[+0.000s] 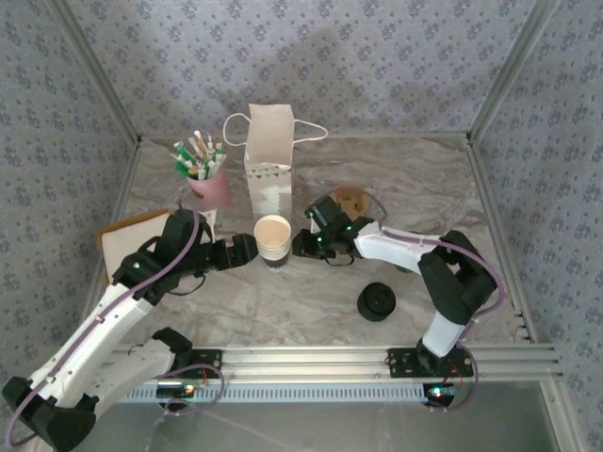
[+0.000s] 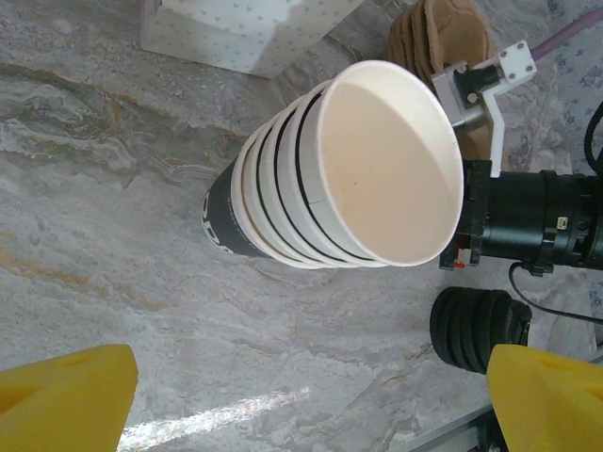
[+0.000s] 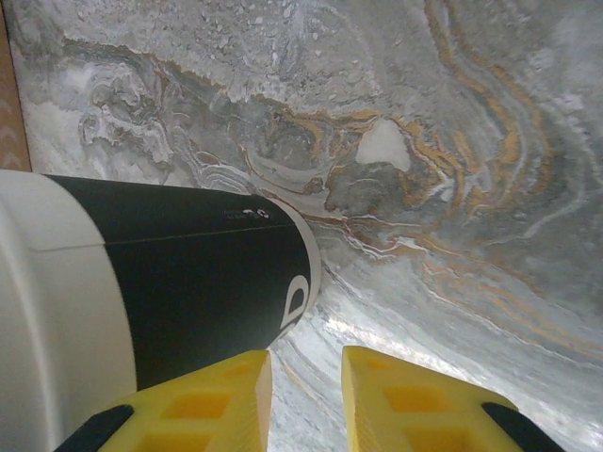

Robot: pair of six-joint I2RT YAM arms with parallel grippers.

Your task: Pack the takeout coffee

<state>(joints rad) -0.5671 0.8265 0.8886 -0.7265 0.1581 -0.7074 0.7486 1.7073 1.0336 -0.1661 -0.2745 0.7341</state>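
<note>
The takeout coffee as a single lidded cup is out of view. Several like cups, dark outside and cream inside, stand nested in one stack (image 1: 273,240) (image 2: 339,179) (image 3: 188,273) mid-table. My left gripper (image 1: 243,250) (image 2: 306,405) is open just left of the stack, its yellow fingers (image 2: 66,400) wide apart over bare table. My right gripper (image 1: 301,245) (image 3: 306,395) is against the stack's right side. Its jaws stand a narrow gap apart, with only table showing between them. The stack's dark wall lies beside its left finger (image 3: 203,405).
A pile of black lids (image 1: 377,301) (image 2: 476,330) sits front right of the stack. A white paper bag (image 1: 268,160) (image 2: 245,33) stands behind it. A pink cup of sachets (image 1: 207,184) is back left, brown sleeves (image 1: 350,200) back right, a brown board (image 1: 127,245) left.
</note>
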